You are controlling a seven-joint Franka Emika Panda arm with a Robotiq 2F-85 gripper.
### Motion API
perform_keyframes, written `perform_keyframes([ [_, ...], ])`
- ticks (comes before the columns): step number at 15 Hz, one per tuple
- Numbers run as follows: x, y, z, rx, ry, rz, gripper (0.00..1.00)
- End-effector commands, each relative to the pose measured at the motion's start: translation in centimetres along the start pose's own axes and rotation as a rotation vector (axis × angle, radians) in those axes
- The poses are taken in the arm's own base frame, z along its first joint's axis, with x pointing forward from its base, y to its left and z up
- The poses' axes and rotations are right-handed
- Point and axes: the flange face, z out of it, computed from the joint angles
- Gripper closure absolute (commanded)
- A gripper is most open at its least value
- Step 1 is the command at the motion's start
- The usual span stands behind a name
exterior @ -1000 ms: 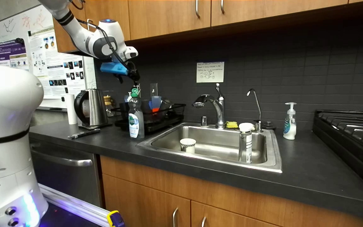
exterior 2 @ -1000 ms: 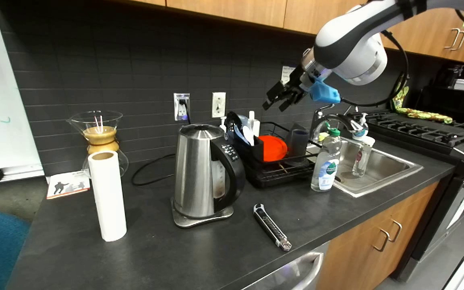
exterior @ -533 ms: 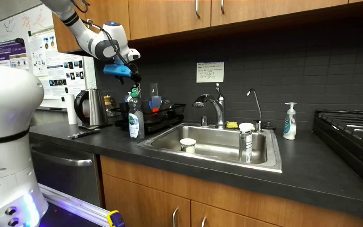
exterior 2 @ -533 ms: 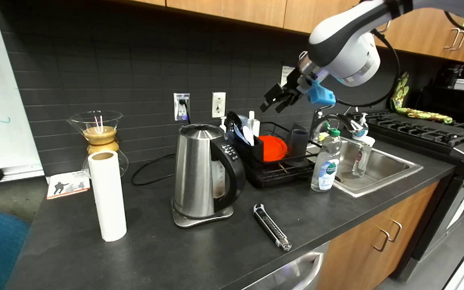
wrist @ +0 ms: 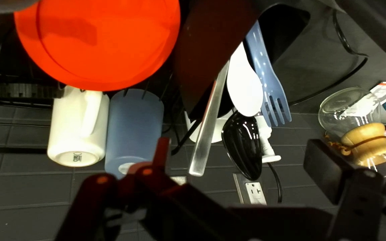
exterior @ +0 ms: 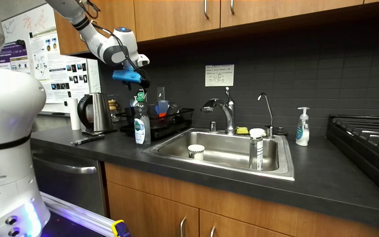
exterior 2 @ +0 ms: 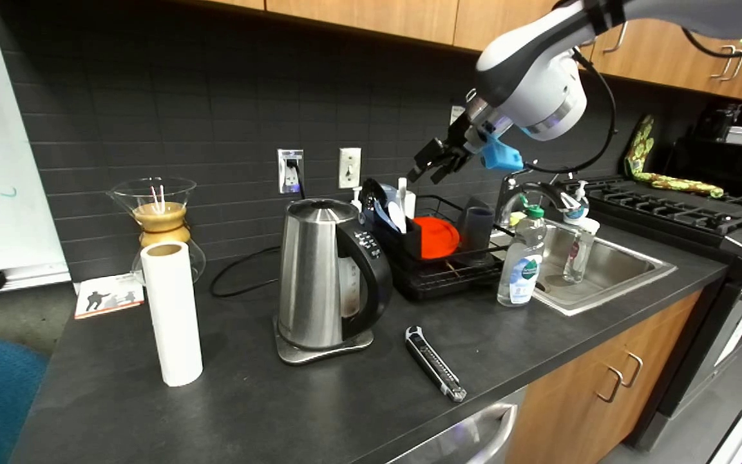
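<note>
My gripper [exterior 2: 428, 171] hangs in the air above the black dish rack [exterior 2: 455, 280], its jaws wide apart and holding nothing. In the wrist view, utensils standing in a dark holder reach towards the space between the fingers [wrist: 327, 170]: a metal handle [wrist: 209, 130], a white spoon [wrist: 245, 87], a blue fork [wrist: 272, 85] and a glossy black spoon [wrist: 243, 144]. None is seen touching a finger. Beside the holder are an orange-red plate [wrist: 102, 43], a white mug [wrist: 79, 130] and a blue cup [wrist: 134, 127].
A soap bottle [exterior 2: 522, 264] stands between rack and sink [exterior 2: 616, 290]. A steel kettle [exterior 2: 316, 277], a paper roll [exterior 2: 172, 316], a glass coffee maker [exterior 2: 163, 219] and a box cutter [exterior 2: 434, 364] occupy the counter. Wooden cabinets [exterior: 176, 19] overhang the back.
The arm has shifted over the rack, leftward and a little lower in an exterior view where the kettle is near. The jaws have stayed apart; the objects on the counter have not moved.
</note>
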Motion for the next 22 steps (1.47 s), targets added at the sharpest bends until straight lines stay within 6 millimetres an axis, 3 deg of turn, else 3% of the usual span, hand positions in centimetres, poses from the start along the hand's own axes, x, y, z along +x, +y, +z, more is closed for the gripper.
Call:
perform_keyframes([
  [1, 1.1, 0.7, 0.9, 0.019, 0.002, -0.016, 0.0],
  [9, 2.0, 1.8, 2.3, 0.046, 0.004, -0.022, 0.0],
  [22, 1.8, 3.0, 3.9, 0.101, 0.015, -0.032, 0.0],
])
